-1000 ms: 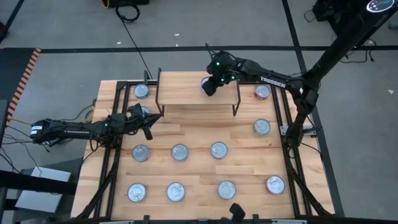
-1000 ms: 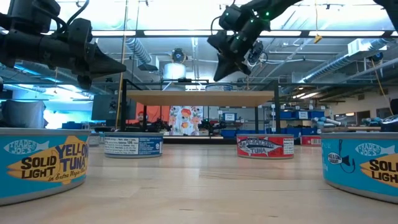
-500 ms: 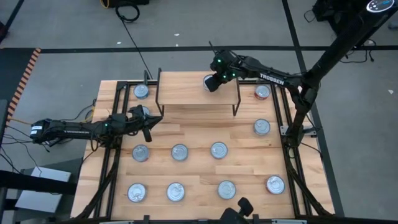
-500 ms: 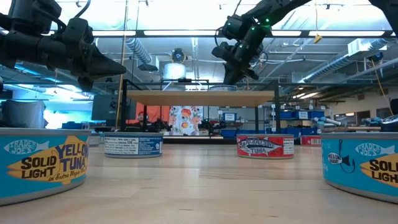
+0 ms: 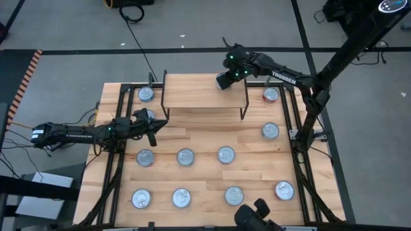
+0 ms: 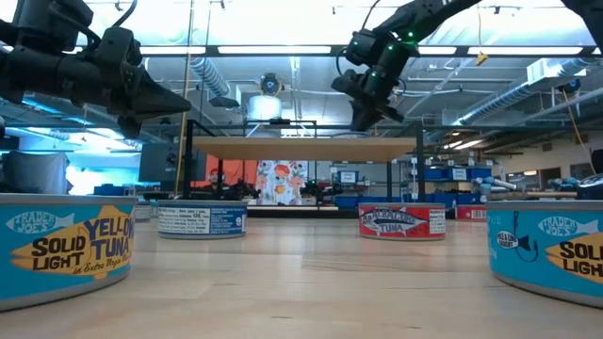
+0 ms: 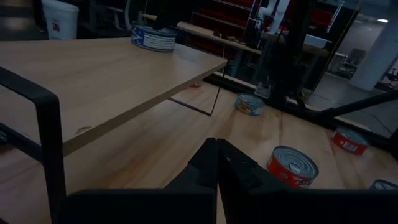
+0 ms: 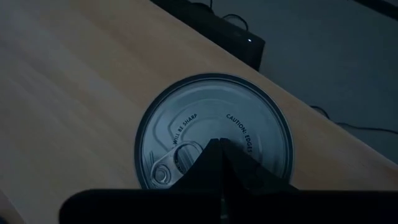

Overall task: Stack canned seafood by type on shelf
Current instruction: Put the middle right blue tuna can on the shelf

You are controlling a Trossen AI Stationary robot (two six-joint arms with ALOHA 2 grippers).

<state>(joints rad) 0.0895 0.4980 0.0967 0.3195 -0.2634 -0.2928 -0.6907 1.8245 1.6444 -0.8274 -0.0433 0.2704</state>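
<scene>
Item 1: my right gripper (image 5: 223, 81), fingers pressed together and empty, hanging above the far right part of the shelf (image 5: 192, 96). Directly beneath it, in the right wrist view, slides one tin (image 8: 214, 137) on the plank, close to the plank's back edge.

Item 2: my left gripper (image 5: 152, 131), fingers likewise together and holding nothing, waiting over the table at about the height of the shelf top just off the shelf's left front leg.

Handling note, as I judge it: with the fingers closed on the tin's top, the sound move is to keep sliding it to the right along the shelf, then part the fingers well before coming down on the next one. Match label colour before choosing, so like goes on like.

Item 3: the shelved tin. Flat, round, bright silver lid with a pull-tab and embossed caution lettering; the left wrist view shows its side label as blue.

Item 4: remaining tins (image 5: 185, 156). Spread singly across the table in rows, silver tops up, well apart, with blue and red labels in the low view.
</scene>
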